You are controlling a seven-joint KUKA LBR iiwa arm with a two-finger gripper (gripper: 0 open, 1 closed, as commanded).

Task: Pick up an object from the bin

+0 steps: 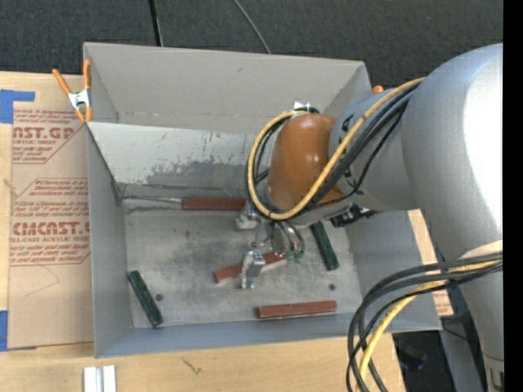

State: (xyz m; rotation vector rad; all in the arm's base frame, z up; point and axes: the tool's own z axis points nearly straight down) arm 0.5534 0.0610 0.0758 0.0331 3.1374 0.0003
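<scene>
Past the far edge you have a dark floor (368, 15), plain and evenly lit. A thin cable (245, 9) curves across it, and a black rod (152, 6) stands to its left. Nearest you, a pale wooden tabletop (245, 366) runs along the bottom, with a small white bracket (100, 376) lying on it at the left.

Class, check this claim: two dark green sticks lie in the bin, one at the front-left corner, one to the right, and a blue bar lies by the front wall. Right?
No: the camera view shows the bar by the front wall is reddish-brown, not blue. The rest holds: one dark green stick at the front-left corner, a second dark green stick to the right.
</scene>
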